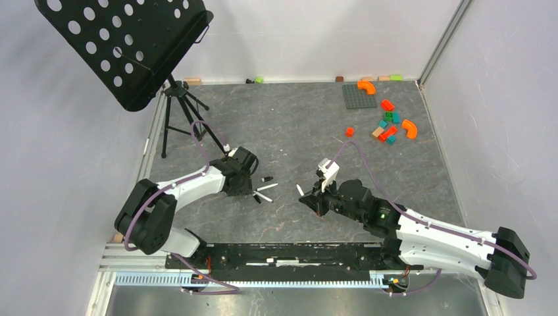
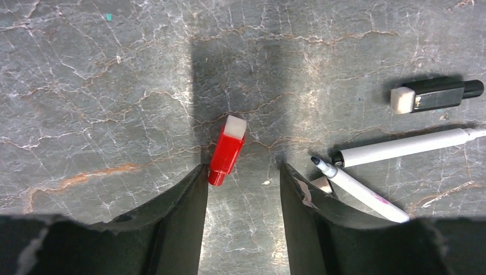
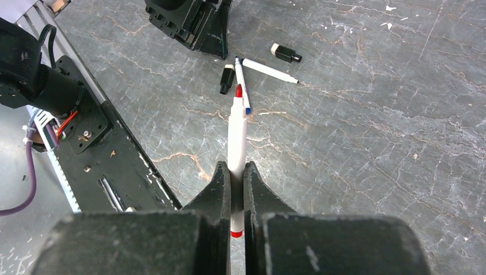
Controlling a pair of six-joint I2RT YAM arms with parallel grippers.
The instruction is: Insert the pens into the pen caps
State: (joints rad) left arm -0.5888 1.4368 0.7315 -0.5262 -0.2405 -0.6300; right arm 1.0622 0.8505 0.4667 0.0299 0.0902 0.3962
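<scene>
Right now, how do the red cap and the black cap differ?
The red cap lies between the left gripper's open fingers; the black cap lies off to one side, clear of it. In the left wrist view the red cap points along the fingers, the black cap across them. Both are short, white at one end, lying on the table.

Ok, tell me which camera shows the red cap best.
The left wrist view: the red cap lies whole on the table inside the open left gripper, near one fingertip. In the top and right wrist views I cannot find it; the left gripper stands over that spot.
</scene>
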